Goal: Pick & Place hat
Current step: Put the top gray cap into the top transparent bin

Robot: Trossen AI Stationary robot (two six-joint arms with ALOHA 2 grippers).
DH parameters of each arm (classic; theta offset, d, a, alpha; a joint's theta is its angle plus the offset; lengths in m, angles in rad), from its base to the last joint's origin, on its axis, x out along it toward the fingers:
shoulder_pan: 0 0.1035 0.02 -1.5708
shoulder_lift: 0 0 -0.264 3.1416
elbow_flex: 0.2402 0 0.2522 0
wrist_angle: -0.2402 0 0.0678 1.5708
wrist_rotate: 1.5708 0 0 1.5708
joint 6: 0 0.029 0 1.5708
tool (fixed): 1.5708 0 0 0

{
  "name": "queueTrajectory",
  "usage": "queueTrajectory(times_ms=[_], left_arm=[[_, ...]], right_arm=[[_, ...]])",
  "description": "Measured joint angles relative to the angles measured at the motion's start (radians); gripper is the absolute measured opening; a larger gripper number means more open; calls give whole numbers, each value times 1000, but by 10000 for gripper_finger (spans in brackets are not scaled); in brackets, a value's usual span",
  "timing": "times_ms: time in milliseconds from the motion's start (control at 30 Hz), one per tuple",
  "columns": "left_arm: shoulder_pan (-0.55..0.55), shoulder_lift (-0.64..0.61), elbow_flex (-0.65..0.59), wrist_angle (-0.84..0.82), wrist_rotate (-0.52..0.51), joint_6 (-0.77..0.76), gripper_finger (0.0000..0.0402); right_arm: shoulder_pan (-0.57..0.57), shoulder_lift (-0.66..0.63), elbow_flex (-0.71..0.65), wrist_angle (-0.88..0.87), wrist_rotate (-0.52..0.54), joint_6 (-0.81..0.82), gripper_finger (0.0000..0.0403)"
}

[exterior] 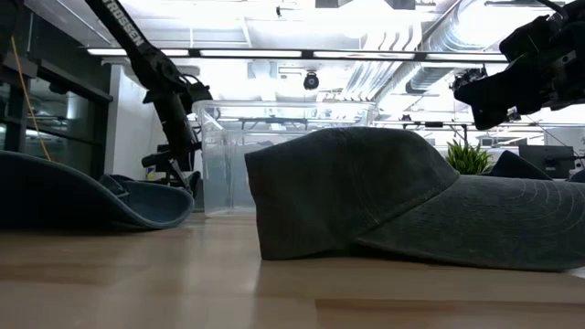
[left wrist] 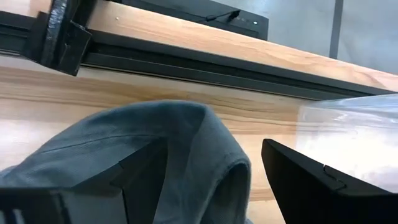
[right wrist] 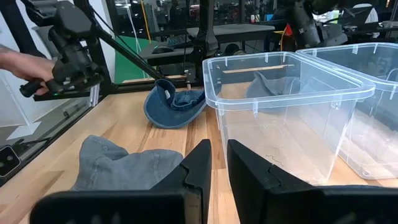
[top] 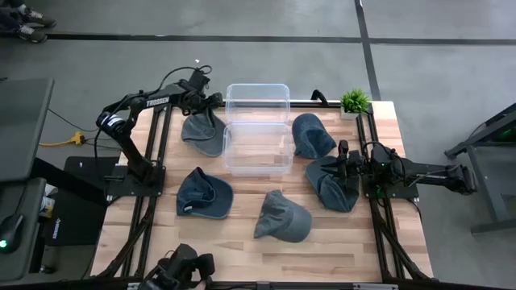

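Left end effector (top: 211, 102): fingers apart, straddling a grey-blue cloth hat (top: 203, 131) just beside the clear plastic bins (top: 256, 127).
Right end effector (top: 343, 153): fingers nearly together (nothing visibly held), above another grey-blue hat (top: 330, 184) on the wooden worktop (top: 242, 235).

Near hat: a grey cap (exterior: 366, 192) lay on the wooden worktop (exterior: 137, 283), brim reaching below the right claw (exterior: 480, 96).
Right claw: hung dark above the cap's brim end, clear of it; whether its fingers gripped anything could not be told here.
Left arm: a dark arm (exterior: 151, 64) slanted down far to the other side of that claw.
Blue hat: a cap (exterior: 82, 196) lay beneath the left arm.
Bin: a clear plastic container (exterior: 274, 137) stood behind the grey cap, between the two arms.
Plant: green leaves (exterior: 468, 157) showed under the right claw, behind the cap.
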Motion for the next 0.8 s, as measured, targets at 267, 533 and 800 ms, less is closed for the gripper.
queueTrajectory(times_ms=[267,533,800], left_arm=[[0,15,0,-1,10,-9,246],[0,15,0,-3,56,-4,126],[1,15,0,-39,56,82,14]], right_arm=[[0,0,0,0,0,0,52],[0,0,0,0,0,0,53],[0,0,0,0,0,0,52]])
